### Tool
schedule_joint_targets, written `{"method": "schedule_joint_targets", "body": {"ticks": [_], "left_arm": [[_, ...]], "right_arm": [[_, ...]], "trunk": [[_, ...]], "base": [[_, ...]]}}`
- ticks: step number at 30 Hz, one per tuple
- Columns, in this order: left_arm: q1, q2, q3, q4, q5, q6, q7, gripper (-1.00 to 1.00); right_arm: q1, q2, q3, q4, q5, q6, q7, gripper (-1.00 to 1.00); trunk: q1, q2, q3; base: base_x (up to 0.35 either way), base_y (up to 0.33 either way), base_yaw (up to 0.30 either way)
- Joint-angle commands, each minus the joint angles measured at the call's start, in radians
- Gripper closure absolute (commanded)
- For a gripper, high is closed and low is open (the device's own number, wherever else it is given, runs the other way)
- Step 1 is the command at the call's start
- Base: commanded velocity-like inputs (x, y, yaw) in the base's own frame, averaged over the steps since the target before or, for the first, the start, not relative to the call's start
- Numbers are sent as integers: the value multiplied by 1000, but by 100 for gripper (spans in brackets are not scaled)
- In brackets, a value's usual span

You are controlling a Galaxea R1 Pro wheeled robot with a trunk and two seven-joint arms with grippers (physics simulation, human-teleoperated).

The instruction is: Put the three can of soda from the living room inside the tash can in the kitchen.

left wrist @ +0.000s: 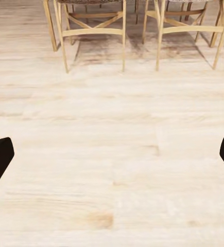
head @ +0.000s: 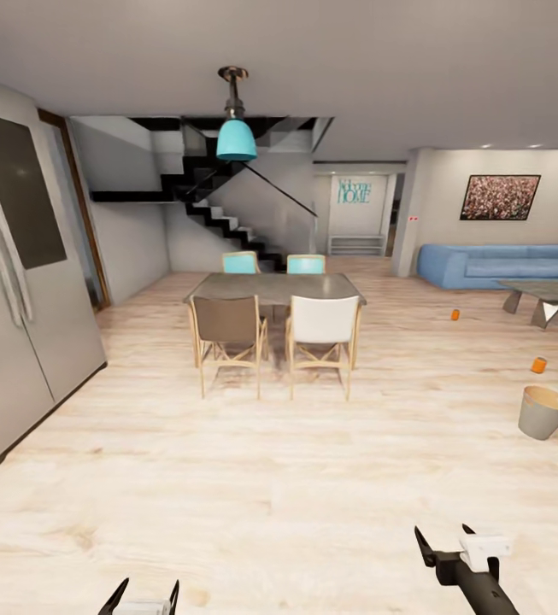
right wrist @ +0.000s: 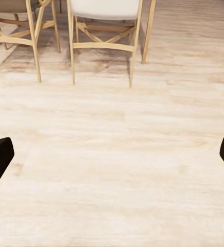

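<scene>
Both end effectors, left (head: 144, 595) and right (head: 451, 540), are standing wide and empty. Two orange soda cans (head: 538, 366) (head: 455, 315) are lying on the wood floor far right, near the trash can (head: 543, 412). The cans are likely light, rigid and smooth; grip mid-body across the cylinder.

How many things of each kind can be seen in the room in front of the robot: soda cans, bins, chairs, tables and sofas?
Orange soda cans on the floor: 2 (near can, far can)
Trash can: 1
Chairs: 4 (brown, white, two blue ones behind, and)
Tables: 2 (dining table, low table)
Blue sofa: 1
Total: 10
</scene>
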State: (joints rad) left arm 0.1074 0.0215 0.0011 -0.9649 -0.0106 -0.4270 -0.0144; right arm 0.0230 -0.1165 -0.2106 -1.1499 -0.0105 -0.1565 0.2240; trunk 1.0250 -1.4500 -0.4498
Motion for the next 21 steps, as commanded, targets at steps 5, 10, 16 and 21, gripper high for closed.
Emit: {"method": "schedule_joint_targets", "body": {"ticks": [5, 10, 16, 21], "left_arm": [[0, 0, -1, 0, 1, -1, 0, -100], [0, 0, -1, 0, 0, -1, 1, -100], [0, 0, -1, 0, -1, -1, 1, -100], [0, 0, -1, 0, -1, -2, 1, -100]], "right_arm": [[0, 0, 3, 4, 1, -1, 0, -100], [0, 1, 5, 5, 1, -2, 0, -100], [0, 1, 5, 6, 0, -3, 0, -100], [0, 1, 5, 8, 0, -3, 0, -100]], "trunk": [[0, 0, 1], [0, 0, 2], [0, 0, 6], [0, 0, 10]], "base": [[311, 122, -58], [314, 115, -63], [314, 113, -183], [313, 76, -217]]}}
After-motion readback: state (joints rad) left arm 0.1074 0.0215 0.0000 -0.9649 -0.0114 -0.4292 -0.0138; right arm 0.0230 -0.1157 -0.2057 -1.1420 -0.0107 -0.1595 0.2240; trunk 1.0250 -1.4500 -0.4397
